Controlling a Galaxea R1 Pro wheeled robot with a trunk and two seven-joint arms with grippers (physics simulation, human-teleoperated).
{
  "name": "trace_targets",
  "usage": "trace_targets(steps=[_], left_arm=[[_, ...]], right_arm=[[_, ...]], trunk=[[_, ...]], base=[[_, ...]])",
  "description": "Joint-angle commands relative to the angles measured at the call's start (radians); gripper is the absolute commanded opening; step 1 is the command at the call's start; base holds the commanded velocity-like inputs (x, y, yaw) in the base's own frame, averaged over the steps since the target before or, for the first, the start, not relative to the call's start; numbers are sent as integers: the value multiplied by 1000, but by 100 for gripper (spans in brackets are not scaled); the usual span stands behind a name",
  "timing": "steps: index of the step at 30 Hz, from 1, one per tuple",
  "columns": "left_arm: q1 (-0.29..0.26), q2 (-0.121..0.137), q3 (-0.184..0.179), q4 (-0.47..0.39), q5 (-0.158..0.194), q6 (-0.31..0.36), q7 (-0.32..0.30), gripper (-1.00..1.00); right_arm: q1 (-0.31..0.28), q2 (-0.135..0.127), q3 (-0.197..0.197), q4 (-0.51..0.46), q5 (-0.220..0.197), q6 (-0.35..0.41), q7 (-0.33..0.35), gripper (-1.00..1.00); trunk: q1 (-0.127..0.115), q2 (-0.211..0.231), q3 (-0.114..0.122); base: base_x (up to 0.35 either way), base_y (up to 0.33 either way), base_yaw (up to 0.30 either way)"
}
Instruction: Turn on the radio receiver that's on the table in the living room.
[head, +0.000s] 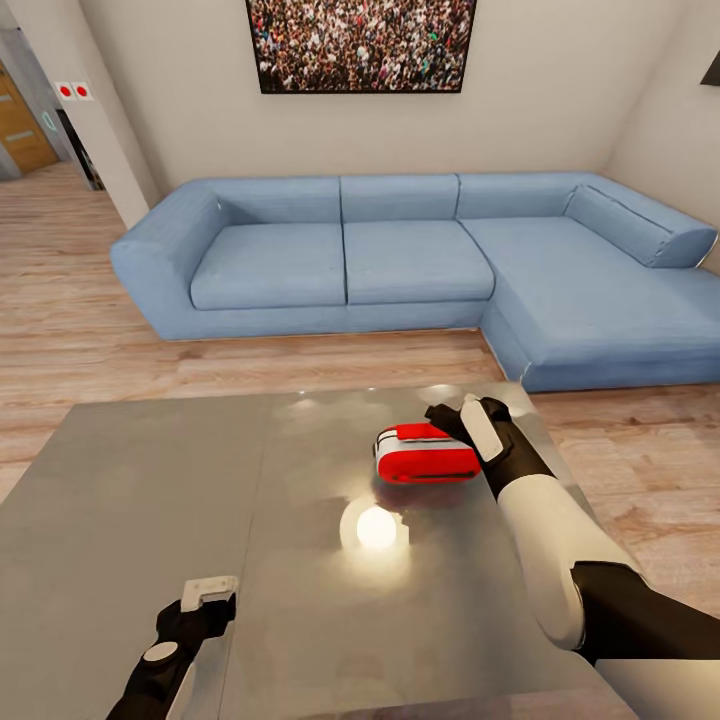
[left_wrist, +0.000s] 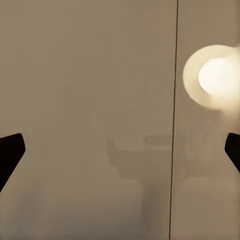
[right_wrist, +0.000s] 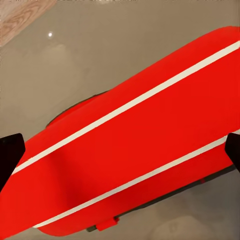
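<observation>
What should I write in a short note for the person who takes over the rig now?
Right gripper: open, right at the radio, fingertips apart on either side in the wrist view; contact unclear.
Left gripper: open, empty, over the near part of the table.
Radio lies on the table, towards the sofa.
Done: approach, right arm at the radio.
Left: switch it on; no sign yet that it is on.

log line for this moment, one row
right gripper open at radio receiver | left gripper open over table | radio not gripped
</observation>
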Motion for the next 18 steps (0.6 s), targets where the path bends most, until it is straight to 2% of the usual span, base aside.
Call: trace_targets(steps=[1, 18], left_arm=[[0, 0, 0, 0, 0, 0, 0, 100], [0, 0, 0, 0, -1, 0, 0, 100]], right_arm=[[0, 0, 0, 0, 0, 0, 0, 100], [0, -1, 0, 0, 0, 0, 0, 100]], trunk=[[0, 0, 0], [0, 0, -22]], base=[[0, 0, 0], [0, 0, 0]])
